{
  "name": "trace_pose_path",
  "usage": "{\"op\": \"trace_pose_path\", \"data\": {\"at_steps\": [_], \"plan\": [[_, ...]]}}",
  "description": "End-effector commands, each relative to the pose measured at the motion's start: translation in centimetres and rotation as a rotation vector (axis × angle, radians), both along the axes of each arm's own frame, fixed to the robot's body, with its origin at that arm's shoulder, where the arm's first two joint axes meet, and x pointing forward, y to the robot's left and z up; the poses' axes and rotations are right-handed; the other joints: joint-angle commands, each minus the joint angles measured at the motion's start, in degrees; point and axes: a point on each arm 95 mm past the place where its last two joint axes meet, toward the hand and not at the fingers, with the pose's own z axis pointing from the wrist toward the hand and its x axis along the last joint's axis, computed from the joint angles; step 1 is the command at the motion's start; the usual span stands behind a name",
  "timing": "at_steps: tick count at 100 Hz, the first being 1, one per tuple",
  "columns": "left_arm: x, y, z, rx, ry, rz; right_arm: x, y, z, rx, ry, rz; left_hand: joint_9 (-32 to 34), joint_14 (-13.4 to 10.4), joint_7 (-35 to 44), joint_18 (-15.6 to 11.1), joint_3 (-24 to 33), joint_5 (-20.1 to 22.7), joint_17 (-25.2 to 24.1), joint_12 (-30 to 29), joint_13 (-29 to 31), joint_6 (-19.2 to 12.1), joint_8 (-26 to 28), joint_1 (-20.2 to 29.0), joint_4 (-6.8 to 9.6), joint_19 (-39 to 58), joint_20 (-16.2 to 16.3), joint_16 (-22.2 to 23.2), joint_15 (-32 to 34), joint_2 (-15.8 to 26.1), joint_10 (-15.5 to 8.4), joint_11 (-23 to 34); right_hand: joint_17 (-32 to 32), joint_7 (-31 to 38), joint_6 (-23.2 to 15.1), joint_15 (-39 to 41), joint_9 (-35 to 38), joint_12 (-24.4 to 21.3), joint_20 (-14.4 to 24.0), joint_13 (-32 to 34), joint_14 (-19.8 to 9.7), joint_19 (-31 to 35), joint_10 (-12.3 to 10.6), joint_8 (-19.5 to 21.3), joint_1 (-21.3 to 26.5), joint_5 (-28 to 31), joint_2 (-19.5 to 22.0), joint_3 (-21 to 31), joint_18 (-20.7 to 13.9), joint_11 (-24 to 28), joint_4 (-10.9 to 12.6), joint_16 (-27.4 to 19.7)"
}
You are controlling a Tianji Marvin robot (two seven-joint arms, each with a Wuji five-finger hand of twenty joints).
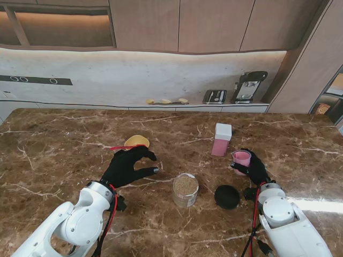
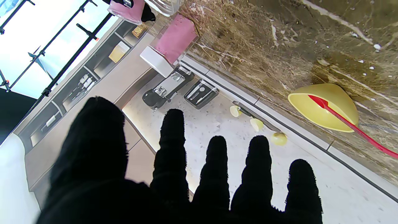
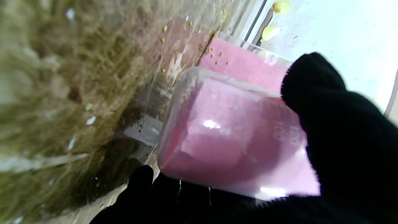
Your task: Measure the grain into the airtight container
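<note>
- Brown marble bench (image 1: 64, 134) with pale veins.
- Pale stone back wall (image 1: 134, 75), lit by a strip under wooden cabinets (image 1: 177, 24).
- Open shelving (image 1: 335, 99) at right.

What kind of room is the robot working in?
Probably a kitchen, or a mock-up of one: a marble counter, wooden cabinets overhead, and a jar of grain beside a yellow bowl.

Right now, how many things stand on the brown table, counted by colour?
Pink: 2, the tall container and the measuring cup in the right hand.
Yellow: 1, the bowl.
Red: 1, the spoon.
Clear: 1, the grain jar.
Black: 1, the lid.
Total: 6.
</note>
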Motion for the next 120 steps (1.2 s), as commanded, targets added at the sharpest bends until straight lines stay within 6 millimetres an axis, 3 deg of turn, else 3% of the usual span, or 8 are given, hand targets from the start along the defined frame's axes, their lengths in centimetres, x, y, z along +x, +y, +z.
{"op": "trace_pose_path", "data": {"at_steps": [1,24,43,92,120], "plan": [[-0.3,-0.1,-0.3,0.001,0.013,-0.006,-0.3,-0.2,-0.8,0.0,0.04,0.008,-1.68,-2.67,-0.79,-0.49,-2.04,-0.87,-0.46,-0.6,-2.27,0.12,0.21,0.32,2.35,-1.67,1.14,-0.38,-1.67,2.62,-0.45,-0.9,1.13,-2.02,-13.23,-1.0,-1.93,-1.36,-2.53,-0.94,-2.55,-0.41,-2.93,1.06,3.67,4.49,10.55,12.25,4.81,-1.0,6.78,-1.75],[-0.3,-0.1,-0.4,0.005,0.018,-0.009,-0.4,-0.5,-1.5,-0.005,0.088,0.015,-2.15,-2.71,-1.03,-0.52,-2.23,-1.11,-0.27,-0.64,-2.51,0.22,0.19,0.51,2.39,-0.91,1.81,-0.29,-1.67,2.72,-0.38,-0.97,1.29,-5.19,-12.56,-1.28,-3.43,-1.89,-3.18,-0.98,-2.5,-0.75,-3.11,1.43,0.62,2.46,11.9,10.03,4.77,-2.15,8.67,-2.77],[-0.3,-0.1,-0.5,0.006,0.021,-0.011,-0.7,-0.7,-2.1,-0.011,0.11,0.01,-2.06,-2.66,-1.07,-0.42,-2.36,-1.2,-0.34,-0.6,-2.49,0.32,0.21,0.55,2.42,-0.97,1.83,-0.24,-1.63,2.76,-0.42,-0.86,1.21,-7.11,-11.15,-1.13,-3.99,-1.95,-2.97,-1.02,-2.07,-0.38,-2.78,1.76,0.35,-0.09,8.08,10.51,4.92,-2.51,9.21,-2.85],[-0.3,0.0,-0.4,0.007,0.015,-0.014,-1.4,-1.3,-2.7,-0.056,0.131,0.001,-1.97,-2.64,-1.06,-0.14,-2.44,-1.28,-0.2,-0.6,-2.08,0.37,0.25,0.51,2.44,0.0,2.4,-0.06,-1.42,2.68,-0.4,-0.81,0.42,-12.93,-2.42,-0.33,-4.43,-1.54,-1.19,-1.24,-0.56,1.6,-0.45,2.41,1.3,-8.16,2.66,6.43,6.04,-2.81,7.85,-1.18],[-0.3,-0.1,-0.5,0.001,0.022,-0.019,-2.0,-1.9,-2.8,-0.08,0.13,-0.008,-1.97,-2.45,-1.03,0.04,-2.4,-1.32,-0.05,-0.58,-1.94,0.53,0.25,0.61,2.45,0.95,2.46,0.0,-1.33,2.72,-0.36,-0.76,-0.14,-15.77,0.15,0.25,-3.85,-1.34,0.49,-1.37,0.23,3.28,0.37,2.38,1.62,-10.04,0.66,4.54,6.77,-2.88,7.2,0.75]]}}
